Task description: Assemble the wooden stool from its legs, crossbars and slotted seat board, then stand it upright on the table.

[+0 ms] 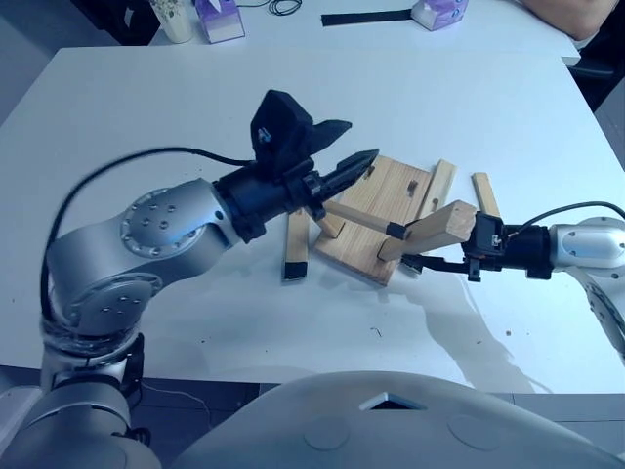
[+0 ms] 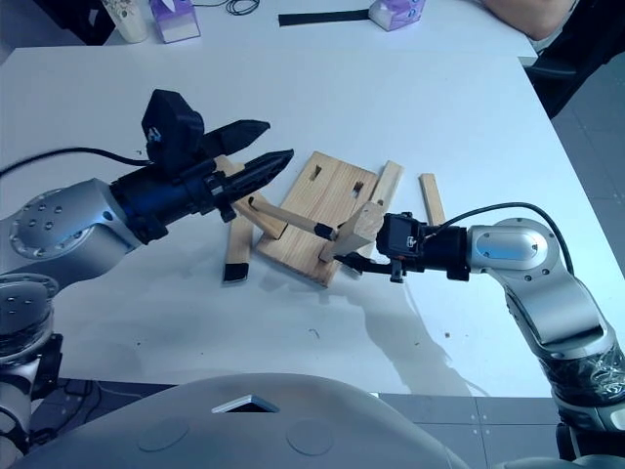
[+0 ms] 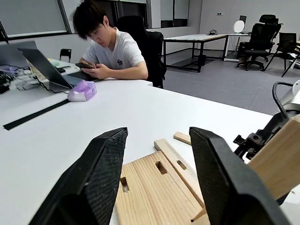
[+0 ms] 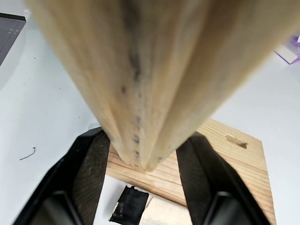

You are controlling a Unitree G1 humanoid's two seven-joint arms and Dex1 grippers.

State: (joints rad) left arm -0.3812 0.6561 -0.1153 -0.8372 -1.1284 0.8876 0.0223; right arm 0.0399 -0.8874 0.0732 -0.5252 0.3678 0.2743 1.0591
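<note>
The slotted seat board (image 1: 391,181) lies flat on the white table, right of centre. My right gripper (image 1: 467,242) is shut on a wooden leg (image 1: 441,227) held tilted over the board's near right corner. A thin crossbar (image 1: 356,215) runs left from that leg across the board. In the right wrist view the leg (image 4: 140,70) sits between both fingers (image 4: 89,173). My left gripper (image 1: 361,140) hovers open well above the board's far left corner, with nothing between its fingers (image 3: 103,168). A loose leg (image 1: 296,249) with a black end lies left of the board.
Two more wooden pieces (image 1: 439,184) (image 1: 485,193) lie right of the board. Tissue boxes (image 1: 220,20) (image 1: 437,12), a cup (image 1: 176,20) and a black strip (image 1: 366,17) sit along the table's far edge. The near table surface (image 1: 322,332) is bare.
</note>
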